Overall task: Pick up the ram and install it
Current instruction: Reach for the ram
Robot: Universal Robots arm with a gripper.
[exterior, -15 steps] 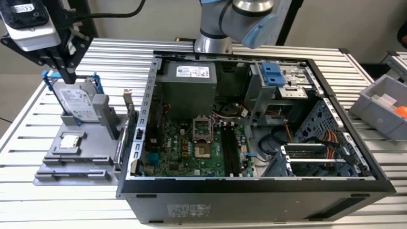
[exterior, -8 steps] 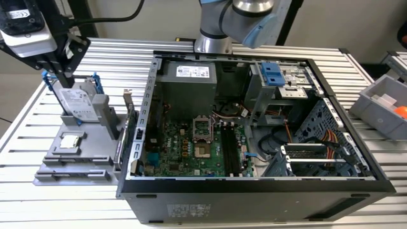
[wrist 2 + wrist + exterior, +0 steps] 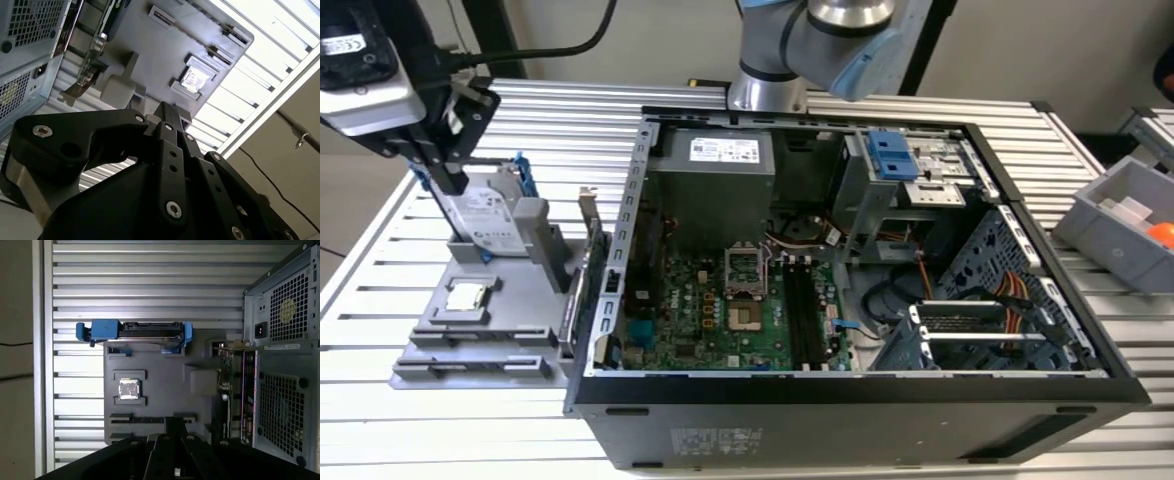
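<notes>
Nearest in the exterior view, the grey parts tray point(image 3: 520, 350) sits on the slatted table point(image 3: 400, 440), at 9 o'clock of the open computer case point(image 3: 854, 420). The ram point(image 3: 150, 418) appears to stand on edge in a long holder at the tray's near end. In the first wrist view it reads as a thin dark strip. Beyond it, toward 12 o'clock along the tray, come the small square CPU point(image 3: 467, 297) and then the hard drive point(image 3: 483, 215) with its blue brackets. The gripper point(image 3: 454, 186) hangs above the tray, apart from everything on it. Its jaws are drawn together as far as I can judge, and it holds nothing.

The ram is probably light and stiff but thin (a board that could crack if levered sideways). Its chips and contact edge are better left untouched. Judging from how it stands, the sensible hold is across its two flat faces near the middle of the upper edge, squeezed gently so it lifts straight without tilting.

Farthest off, at 3 o'clock of the tray, the motherboard's dark memory slots point(image 3: 809, 318) lie inside the case.
</notes>
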